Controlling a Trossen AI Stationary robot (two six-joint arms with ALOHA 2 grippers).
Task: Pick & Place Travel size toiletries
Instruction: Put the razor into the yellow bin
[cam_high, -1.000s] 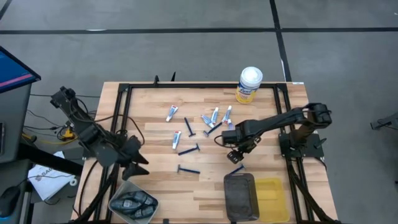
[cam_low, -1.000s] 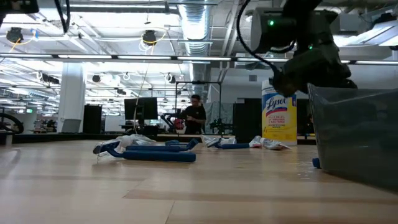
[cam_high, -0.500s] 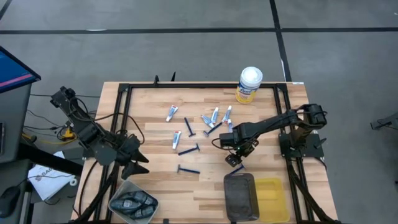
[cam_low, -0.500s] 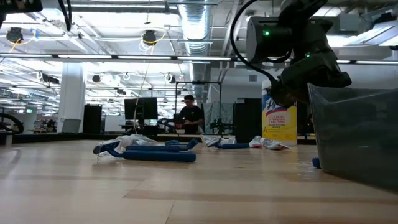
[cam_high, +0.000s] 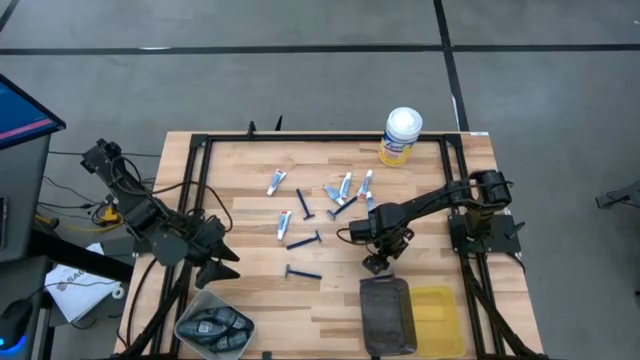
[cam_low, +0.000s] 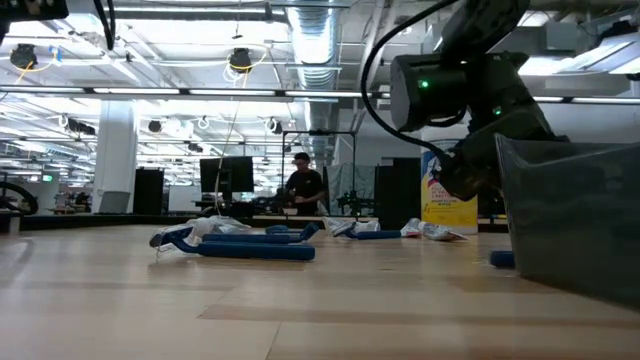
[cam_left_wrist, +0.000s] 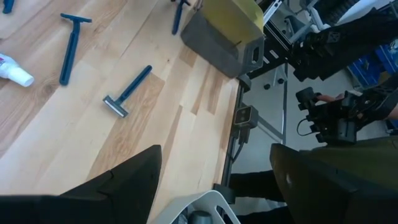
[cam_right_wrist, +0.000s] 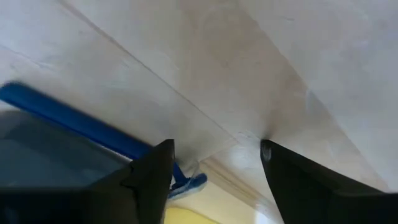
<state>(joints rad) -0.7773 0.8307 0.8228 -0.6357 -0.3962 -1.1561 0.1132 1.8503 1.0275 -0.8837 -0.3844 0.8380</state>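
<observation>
Several white tubes (cam_high: 345, 185) and dark blue razors (cam_high: 303, 241) lie flat around the table's middle. My right gripper (cam_high: 375, 263) is open and low over one blue razor (cam_right_wrist: 74, 121) that lies right beside the grey bin's (cam_high: 387, 315) far end. In the right wrist view (cam_right_wrist: 216, 146) the razor's handle runs behind one finger, and its head (cam_right_wrist: 188, 181) lies between the fingers. My left gripper (cam_high: 225, 262) waits open at the table's left side. Dark grey pieces sit in a clear tub (cam_high: 213, 326) at the near left corner. My right gripper comes down at the blue razor from above, with its fingers across the handle (cam_right_wrist: 134, 147). One finger (cam_right_wrist: 146, 180) covers the place where they meet, so I cannot tell whether it touches the razor. The razor lies flat on the table.
A yellow canister with a white lid (cam_high: 400, 137) stands at the far edge. A yellow bin (cam_high: 440, 318) sits beside the grey bin at the near right. A black frame rims the table. A person stands in the room far behind (cam_low: 302, 190).
My right gripper has moved down and toward the table's near and left edges, coming over the razor beside the grey bin.
</observation>
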